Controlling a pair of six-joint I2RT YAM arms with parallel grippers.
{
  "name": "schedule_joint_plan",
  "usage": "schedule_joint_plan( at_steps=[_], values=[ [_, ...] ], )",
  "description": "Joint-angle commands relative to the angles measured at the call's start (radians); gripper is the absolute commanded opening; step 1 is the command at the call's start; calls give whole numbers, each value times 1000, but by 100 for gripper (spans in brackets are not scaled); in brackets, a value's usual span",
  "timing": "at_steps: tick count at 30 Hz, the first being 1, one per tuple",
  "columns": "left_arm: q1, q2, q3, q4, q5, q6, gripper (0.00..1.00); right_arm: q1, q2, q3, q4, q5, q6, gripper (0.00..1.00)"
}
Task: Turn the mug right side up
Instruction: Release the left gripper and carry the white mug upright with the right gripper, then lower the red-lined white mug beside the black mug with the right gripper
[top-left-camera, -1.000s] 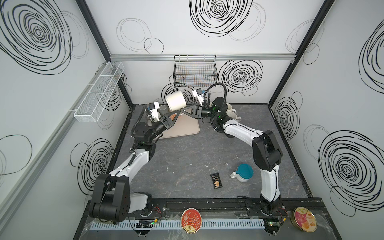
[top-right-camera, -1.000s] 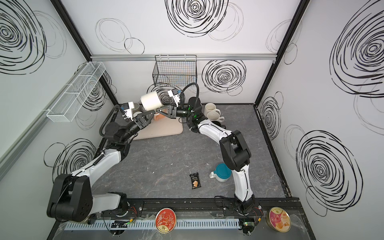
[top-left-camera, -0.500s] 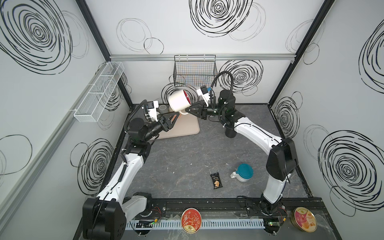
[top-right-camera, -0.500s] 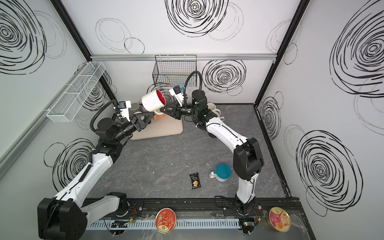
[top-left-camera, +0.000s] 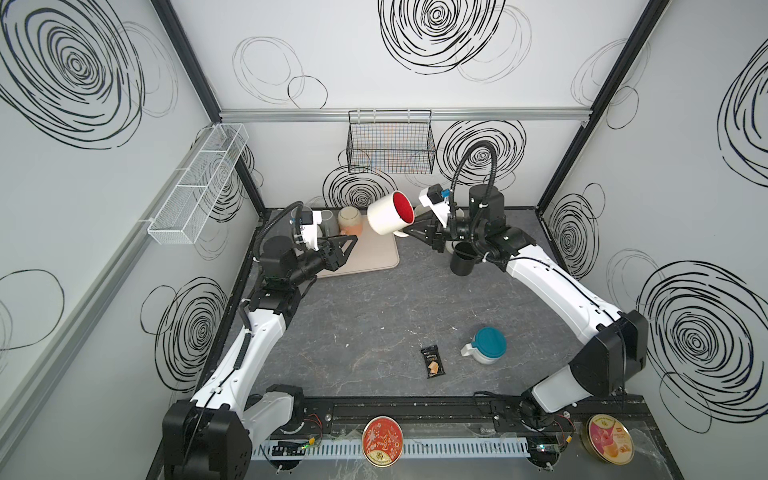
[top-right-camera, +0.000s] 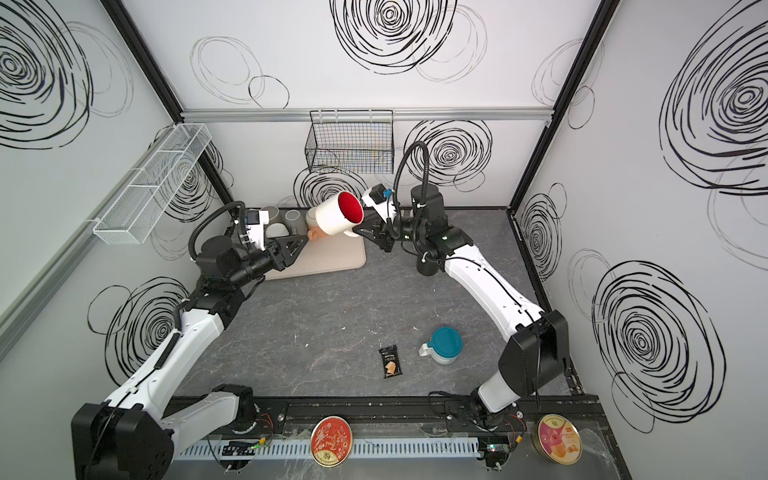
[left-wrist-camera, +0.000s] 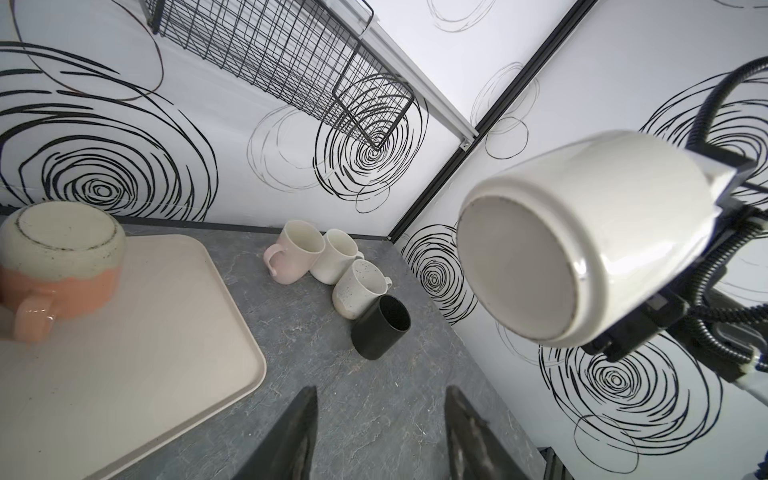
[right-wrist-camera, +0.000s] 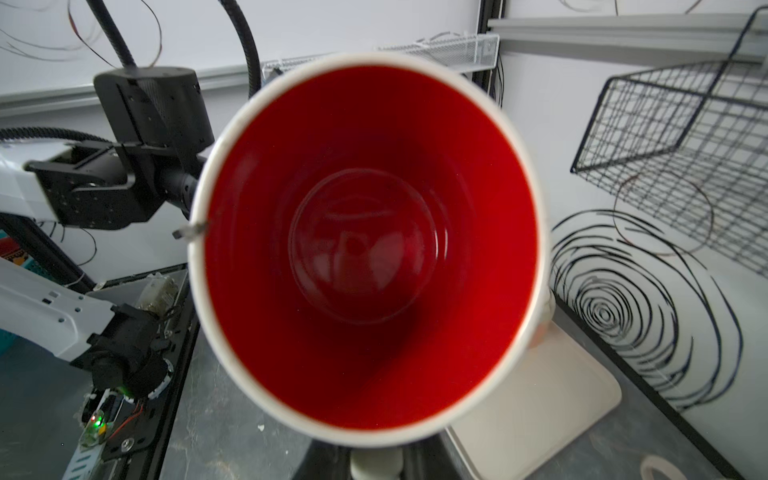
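Mug (top-left-camera: 390, 212) farther right now, above tray (top-left-camera: 368, 258)

I count seven mugs: one white mug with red inside (top-left-camera: 384, 220), one other white mug, one orange mug (left-wrist-camera: 58, 266), one pink mug (left-wrist-camera: 293, 257), one cream mug (left-wrist-camera: 336, 255), one spotted mug (left-wrist-camera: 357, 286), one black mug (left-wrist-camera: 380, 326). There is also one tray (top-left-camera: 370, 255), one blue-lid pot (top-left-camera: 486, 345), one snack pack (top-left-camera: 432, 362), two round tins (top-left-camera: 382, 441) (top-left-camera: 609, 438), one black wire basket (top-left-camera: 390, 149) and one white wire basket (top-left-camera: 199, 183). Maybe two grey cups (top-right-camera: 293, 217) too, but they are hard to see.
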Motion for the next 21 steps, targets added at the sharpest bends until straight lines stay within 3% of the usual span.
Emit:
schedule_joint_plan(
  at_steps=[1,11,21],
  values=[
    [-8,4,10,-20,0,51,50,-25,-92,-49,-45,45,-127,0],
    [-193,104,13,-16,-61,58,50,-91,-205,-189,-384,245,-394,0],
    [-344,214,38,70,-93,10,49,-172,-219,-231,-514,285,-451,0]
  ],
)
